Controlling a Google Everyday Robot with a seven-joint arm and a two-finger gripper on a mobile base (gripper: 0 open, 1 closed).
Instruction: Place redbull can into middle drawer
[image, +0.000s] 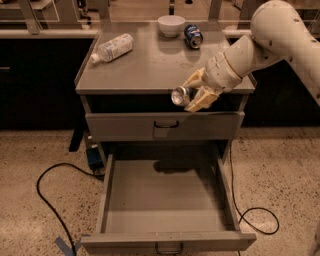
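My gripper (196, 93) is shut on the redbull can (180, 95), a slim silver can held on its side with its shiny top facing left. The gripper hangs at the front edge of the cabinet top (150, 70), above the upper handled drawer (165, 125), which is shut. The middle drawer (167, 200) is pulled fully open below, a wide grey tray with a bare floor and a small dark loop handle (168, 248) at its front. The can is held high above the drawer's back part.
On the cabinet top lie a clear plastic bottle (111, 48) at the left, a white bowl (171, 25) and a stubby dark-blue can (192, 35) at the back. A black cable (47, 200) loops on the floor to the left, another (255, 215) to the right.
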